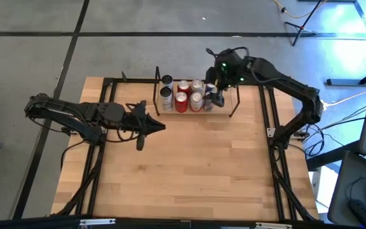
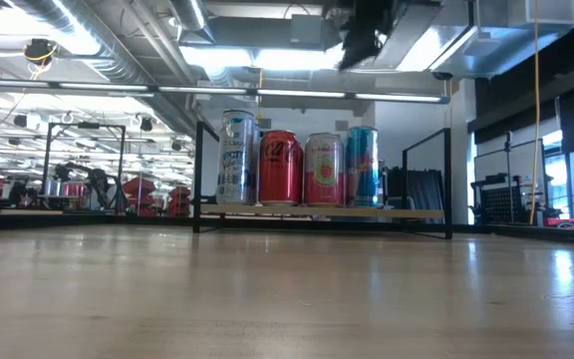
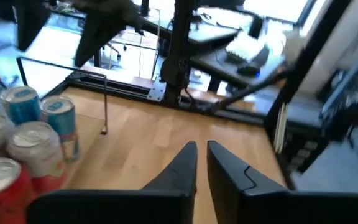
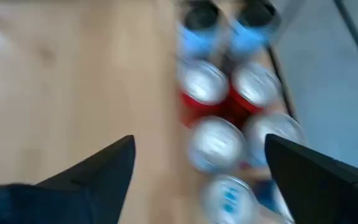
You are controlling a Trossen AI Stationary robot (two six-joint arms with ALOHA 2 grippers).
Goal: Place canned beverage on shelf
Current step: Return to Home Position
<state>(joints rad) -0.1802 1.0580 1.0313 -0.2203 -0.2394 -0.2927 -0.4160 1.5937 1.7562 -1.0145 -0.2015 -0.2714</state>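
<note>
High view — cans (image 1: 182,95) all racked on shelf (image 1: 229,105), stocking apparently complete; right gripper (image 1: 216,86) above them, jaws spread, empty — left gripper (image 1: 160,126) aside, jaws pressed together.

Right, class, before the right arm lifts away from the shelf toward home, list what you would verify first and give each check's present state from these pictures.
1. Right gripper holds nothing, fingers wide apart: ok.
2. Right gripper above the cans, gap visible in the low view: ok.
3. Front cans upright on the shelf: ok.
4. Left gripper over bare table, apart from the shelf: ok.
5. Rear cans fully seated on the shelf: cannot tell.
</note>
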